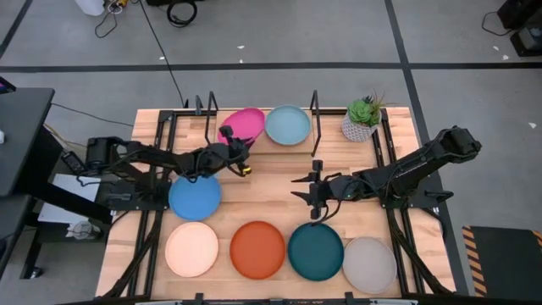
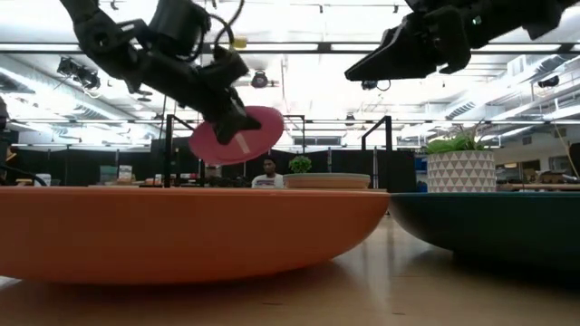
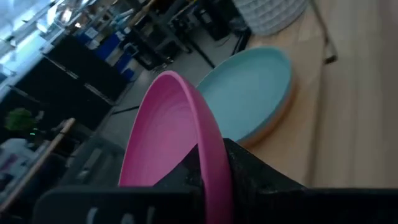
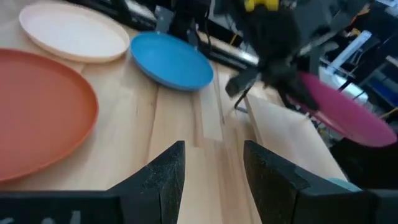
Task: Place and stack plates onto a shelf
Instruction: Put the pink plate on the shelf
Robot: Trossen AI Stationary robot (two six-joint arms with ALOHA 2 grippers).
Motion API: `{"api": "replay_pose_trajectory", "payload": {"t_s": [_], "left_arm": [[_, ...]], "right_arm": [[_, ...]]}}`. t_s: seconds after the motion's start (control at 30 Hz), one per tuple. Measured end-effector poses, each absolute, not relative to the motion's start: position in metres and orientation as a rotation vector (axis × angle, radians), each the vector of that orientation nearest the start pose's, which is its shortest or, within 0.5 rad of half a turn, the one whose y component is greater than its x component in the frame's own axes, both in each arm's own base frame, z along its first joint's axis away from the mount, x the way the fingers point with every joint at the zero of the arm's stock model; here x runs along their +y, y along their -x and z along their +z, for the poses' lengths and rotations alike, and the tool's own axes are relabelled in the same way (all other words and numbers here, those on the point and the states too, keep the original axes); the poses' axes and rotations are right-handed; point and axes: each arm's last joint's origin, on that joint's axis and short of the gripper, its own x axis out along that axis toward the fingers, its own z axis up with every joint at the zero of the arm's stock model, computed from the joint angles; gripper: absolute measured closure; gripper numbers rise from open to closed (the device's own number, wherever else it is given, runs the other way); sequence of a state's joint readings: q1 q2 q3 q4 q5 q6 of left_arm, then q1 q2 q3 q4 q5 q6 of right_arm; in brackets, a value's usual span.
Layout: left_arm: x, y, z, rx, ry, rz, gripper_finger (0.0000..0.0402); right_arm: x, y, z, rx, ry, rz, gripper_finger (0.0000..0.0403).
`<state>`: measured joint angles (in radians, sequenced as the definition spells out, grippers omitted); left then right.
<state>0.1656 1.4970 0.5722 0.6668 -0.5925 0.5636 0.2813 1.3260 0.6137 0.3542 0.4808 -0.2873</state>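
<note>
My left gripper (image 1: 235, 146) is shut on a magenta plate (image 1: 247, 124) and holds it over the left half of the shelf (image 1: 254, 146). The shelf is a light-wood board between black frames at the table's far side. On its right half lies a light blue plate (image 1: 288, 124), and a tan rim (image 3: 278, 117) shows under it. The blue (image 1: 195, 196), cream (image 1: 192, 248), orange (image 1: 258, 249), dark teal (image 1: 315, 250) and grey (image 1: 369, 264) plates lie flat on the table. My right gripper (image 1: 310, 188) hovers open above the table's middle, with nothing between its fingers. My left gripper pinches the magenta plate's rim (image 3: 216, 163) between its two fingers, one on the plate's inner face and one on its underside. The fingers come nearly level from the table's left. The plate (image 2: 237, 134) is tilted and lifted clear of the shelf.
A potted plant (image 1: 362, 119) in a white patterned pot stands right of the shelf's right black frame (image 1: 315, 106). The left frame (image 1: 208, 108) stands just left of the magenta plate. Bare wood lies between the shelf and the row of plates at the near edge.
</note>
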Motion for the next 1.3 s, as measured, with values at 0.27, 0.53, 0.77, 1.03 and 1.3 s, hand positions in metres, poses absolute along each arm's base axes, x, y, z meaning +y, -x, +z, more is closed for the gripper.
{"api": "replay_pose_trajectory", "payload": {"t_s": [0.27, 0.53, 0.77, 1.03, 1.3], "left_arm": [[0.076, -0.280, 0.161, 0.601, -0.667, 0.659, 0.0361], [0.083, -0.279, 0.159, 0.619, -0.663, 0.675, 0.0360], [0.082, -0.277, 0.154, 0.649, -0.635, 0.634, 0.0355], [0.081, -0.277, 0.154, 0.654, -0.641, 0.628, 0.0340], [0.081, -0.279, 0.154, 0.615, -0.595, 0.569, 0.0278]], "right_arm": [[0.058, -0.250, 0.190, 0.276, 0.408, -0.132, 0.0234], [0.055, -0.244, 0.181, 0.290, 0.429, -0.125, 0.0234], [0.055, -0.237, 0.170, 0.294, 0.394, -0.061, 0.0234], [0.053, -0.229, 0.167, 0.219, 0.412, -0.062, 0.0234], [0.053, -0.229, 0.166, 0.220, 0.416, -0.061, 0.0234]]}}
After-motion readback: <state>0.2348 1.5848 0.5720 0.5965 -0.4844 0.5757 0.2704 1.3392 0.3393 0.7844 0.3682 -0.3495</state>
